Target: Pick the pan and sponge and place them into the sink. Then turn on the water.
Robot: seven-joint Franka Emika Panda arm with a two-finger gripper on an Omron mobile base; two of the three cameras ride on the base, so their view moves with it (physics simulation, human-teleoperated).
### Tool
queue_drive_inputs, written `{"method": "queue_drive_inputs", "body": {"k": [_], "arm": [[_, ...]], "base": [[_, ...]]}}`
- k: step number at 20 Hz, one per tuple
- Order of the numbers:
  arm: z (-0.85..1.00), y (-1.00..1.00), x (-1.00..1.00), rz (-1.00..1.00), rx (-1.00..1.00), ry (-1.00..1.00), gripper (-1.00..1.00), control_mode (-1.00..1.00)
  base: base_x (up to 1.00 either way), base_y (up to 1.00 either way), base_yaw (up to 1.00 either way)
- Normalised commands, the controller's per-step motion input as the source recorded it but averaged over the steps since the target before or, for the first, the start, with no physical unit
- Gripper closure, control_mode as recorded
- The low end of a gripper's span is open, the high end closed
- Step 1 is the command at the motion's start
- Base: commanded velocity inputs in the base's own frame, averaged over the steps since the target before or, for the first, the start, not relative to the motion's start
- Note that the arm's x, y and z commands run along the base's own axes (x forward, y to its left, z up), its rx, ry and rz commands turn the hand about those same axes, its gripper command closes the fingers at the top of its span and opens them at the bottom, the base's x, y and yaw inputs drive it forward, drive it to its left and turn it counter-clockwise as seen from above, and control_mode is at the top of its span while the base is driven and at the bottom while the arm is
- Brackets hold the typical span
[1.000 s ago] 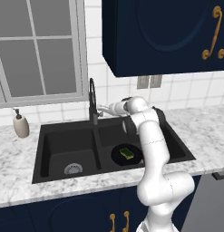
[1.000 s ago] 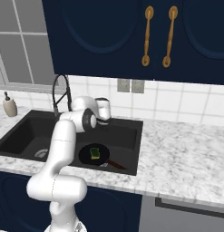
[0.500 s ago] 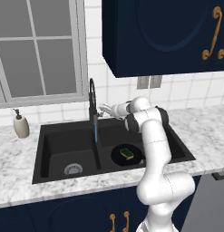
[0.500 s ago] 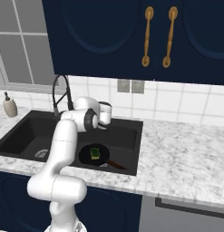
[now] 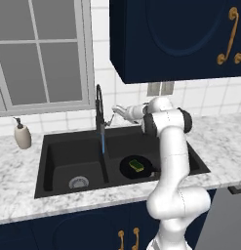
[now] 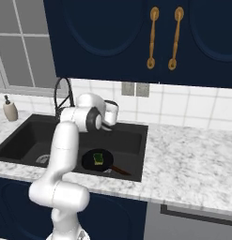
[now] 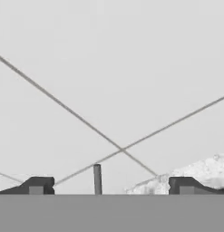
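Seemingly unlabelled soap dispenser (image 5: 22, 136) (blurry); sponge (image 5: 137, 165) plain.

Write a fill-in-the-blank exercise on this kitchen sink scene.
1. The yellow-and-green sponge lies in the round black frying ____.
2. A thin blue stream of ____ falls from the tall dark gooseneck faucet.
3. The beige soap dispenser bottle stands on the ____ marble counter.

Missing words: pan; water; white

Bright, even rendered light; soft shadows, slight blur.
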Motion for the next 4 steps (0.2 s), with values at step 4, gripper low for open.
{"method": "queue_drive_inputs", "body": {"k": [4], "arm": [[0.31, -0.88, -1.0, -0.01, 0.06, -0.04, -1.0, -1.0]], "base": [[0.0, 0.0, 0.0]]}}
